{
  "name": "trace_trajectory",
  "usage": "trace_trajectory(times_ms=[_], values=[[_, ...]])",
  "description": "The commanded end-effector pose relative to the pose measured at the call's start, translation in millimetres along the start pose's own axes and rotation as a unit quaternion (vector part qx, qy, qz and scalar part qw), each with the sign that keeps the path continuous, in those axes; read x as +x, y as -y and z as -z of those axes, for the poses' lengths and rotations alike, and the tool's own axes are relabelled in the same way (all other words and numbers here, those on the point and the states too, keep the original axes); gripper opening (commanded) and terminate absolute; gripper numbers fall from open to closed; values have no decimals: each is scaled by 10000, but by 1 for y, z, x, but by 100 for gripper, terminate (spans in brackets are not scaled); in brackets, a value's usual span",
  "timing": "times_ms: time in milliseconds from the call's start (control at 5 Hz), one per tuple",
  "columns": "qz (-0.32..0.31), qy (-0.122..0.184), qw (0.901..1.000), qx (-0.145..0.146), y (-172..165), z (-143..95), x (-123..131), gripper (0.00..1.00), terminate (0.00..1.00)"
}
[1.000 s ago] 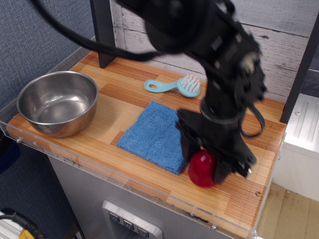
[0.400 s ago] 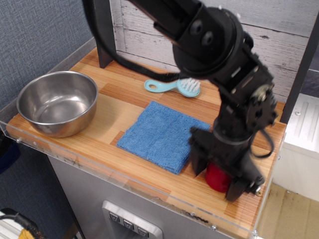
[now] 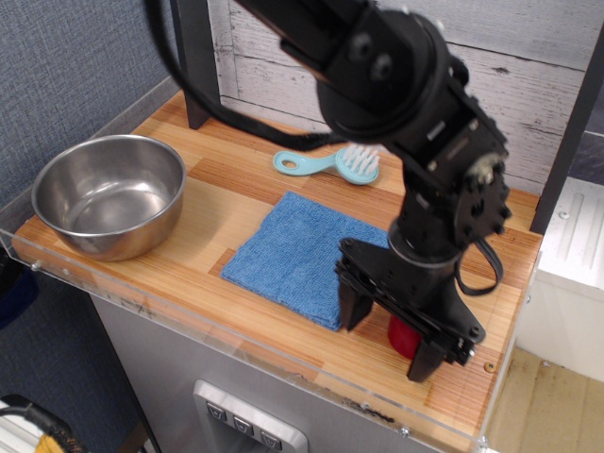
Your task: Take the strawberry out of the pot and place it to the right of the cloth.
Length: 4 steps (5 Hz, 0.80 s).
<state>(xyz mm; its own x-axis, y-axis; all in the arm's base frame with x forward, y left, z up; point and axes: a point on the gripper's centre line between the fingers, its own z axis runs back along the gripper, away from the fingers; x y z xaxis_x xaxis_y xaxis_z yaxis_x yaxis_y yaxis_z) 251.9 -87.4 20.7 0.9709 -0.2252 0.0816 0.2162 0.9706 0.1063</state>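
Observation:
The red strawberry sits on the wooden counter just right of the blue cloth, near the front edge. My gripper is low over it with its jaws spread apart, one finger by the cloth's corner and the other on the strawberry's right. The fingers hide most of the strawberry, and no grip on it shows. The steel pot stands at the far left with nothing in it.
A light-teal brush with white bristles lies behind the cloth. A dark post stands at the back left. A clear acrylic rim runs along the counter's front edge. A white unit stands beyond the right edge.
The gripper carried the strawberry a little to the right and down onto the counter, then spread its jaws and shifted slightly left; the strawberry stays on the wood.

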Motion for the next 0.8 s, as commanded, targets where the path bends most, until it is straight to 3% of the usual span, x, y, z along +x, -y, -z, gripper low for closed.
trace_trajectory(times_ms=[0, 200, 400, 600], values=[[-201, 459, 9986, -175, -9, -38, -5, 100, 0], [-353, 766, 9956, -401, -15, -69, -1, 100, 0], [-683, 1209, 9896, -373, -39, -116, -3, 100, 0], [-1006, 1262, 9867, -197, -57, -150, -13, 100, 0]])
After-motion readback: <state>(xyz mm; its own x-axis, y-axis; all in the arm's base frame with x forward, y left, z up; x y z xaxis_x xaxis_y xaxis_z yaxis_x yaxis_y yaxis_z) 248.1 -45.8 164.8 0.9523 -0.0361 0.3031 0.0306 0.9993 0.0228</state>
